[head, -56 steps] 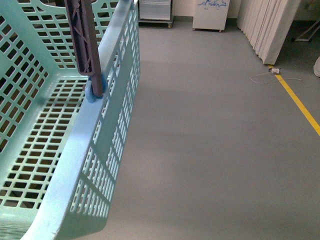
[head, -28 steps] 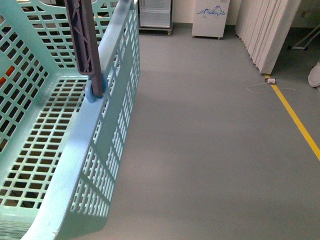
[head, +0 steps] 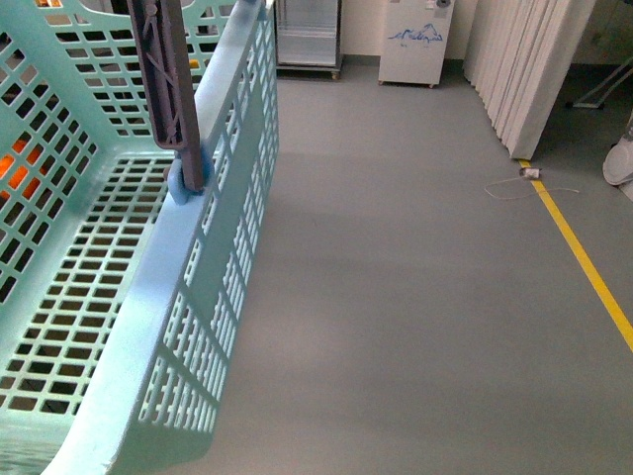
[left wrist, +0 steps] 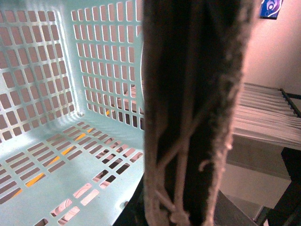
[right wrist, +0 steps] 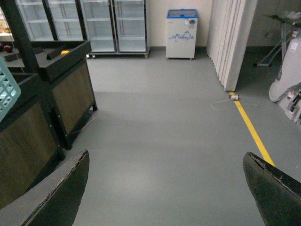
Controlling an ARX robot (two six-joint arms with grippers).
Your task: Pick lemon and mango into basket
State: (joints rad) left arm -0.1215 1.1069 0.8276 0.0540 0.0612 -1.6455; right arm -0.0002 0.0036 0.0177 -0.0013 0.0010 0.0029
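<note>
The pale mint basket (head: 168, 287) fills the left of the front view, hanging off the floor with its slotted floor bare inside. Its brown handle (head: 168, 89) rises from the near rim. In the left wrist view the same handle (left wrist: 193, 108) crosses the picture close up with brown cross ribs on it, and my left gripper (left wrist: 181, 214) is shut on it, its jaws mostly hidden behind it. My right gripper (right wrist: 164, 188) is open over bare grey floor, fingers (right wrist: 56, 193) wide apart. The lemon and the mango are out of view.
A dark wooden display stand (right wrist: 56, 89) is beside the basket, with a small yellow-orange item (right wrist: 65, 52) on top, too small to name. Glass-door fridges (right wrist: 99, 23), a white freezer (right wrist: 181, 28) and a folding partition (right wrist: 230, 37) line the back. A yellow floor line (right wrist: 254, 134) runs at right.
In the front view the floor line and the far wall have shifted while the basket holds its place. Orange now shows through the slots of the basket's left wall.
</note>
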